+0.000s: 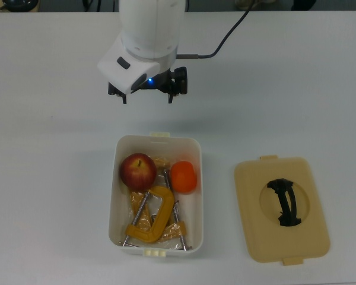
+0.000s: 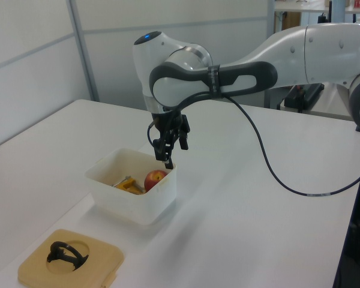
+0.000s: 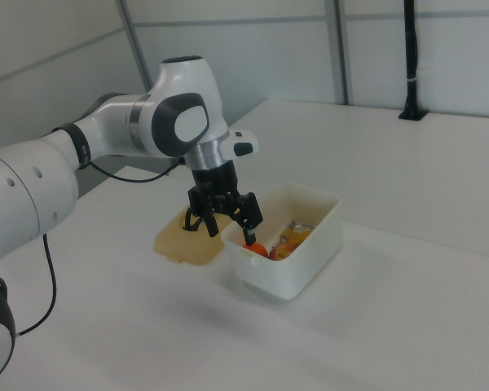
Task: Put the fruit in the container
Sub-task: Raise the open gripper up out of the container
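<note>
The gripper (image 1: pixel 146 94) hangs raised, fingers spread, holding nothing.

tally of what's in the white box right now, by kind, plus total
Apple: 1
Orange: 1
Yellow C-clamps: 2, overlapping, so the count is less sure
Total in the container: 4

The beige lid lies outside on the table, and the gripper is open and holds nothing.

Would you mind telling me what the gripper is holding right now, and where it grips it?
Nothing: the gripper is open and empty; the apple and orange lie in the container.
</note>
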`<state>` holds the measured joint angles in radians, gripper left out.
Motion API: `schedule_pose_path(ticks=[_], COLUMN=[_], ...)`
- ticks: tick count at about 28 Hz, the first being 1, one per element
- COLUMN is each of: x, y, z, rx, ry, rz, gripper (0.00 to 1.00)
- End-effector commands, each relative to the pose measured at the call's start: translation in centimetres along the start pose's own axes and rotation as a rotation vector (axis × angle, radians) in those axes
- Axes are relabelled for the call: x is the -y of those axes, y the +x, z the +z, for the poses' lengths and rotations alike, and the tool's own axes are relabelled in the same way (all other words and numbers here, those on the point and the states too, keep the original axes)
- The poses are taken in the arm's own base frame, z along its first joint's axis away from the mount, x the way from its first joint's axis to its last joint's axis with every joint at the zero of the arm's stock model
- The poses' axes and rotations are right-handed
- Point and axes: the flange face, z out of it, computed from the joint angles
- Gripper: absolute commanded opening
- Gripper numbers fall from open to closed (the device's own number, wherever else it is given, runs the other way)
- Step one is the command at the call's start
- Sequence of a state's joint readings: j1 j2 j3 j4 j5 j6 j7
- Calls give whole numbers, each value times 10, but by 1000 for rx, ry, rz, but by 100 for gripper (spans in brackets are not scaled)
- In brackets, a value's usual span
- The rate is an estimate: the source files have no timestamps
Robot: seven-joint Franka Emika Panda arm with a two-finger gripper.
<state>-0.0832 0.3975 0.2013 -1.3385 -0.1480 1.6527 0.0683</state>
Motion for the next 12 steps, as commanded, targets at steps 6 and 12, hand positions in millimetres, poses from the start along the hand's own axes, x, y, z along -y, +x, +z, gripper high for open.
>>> schedule_pose_path(ticks=[6, 12], x=[-10, -26], y=[-10, -17], z=[-11, -28], rx=[2, -25], ry=[27, 20], rz=[-6, 15], gripper=[100, 100])
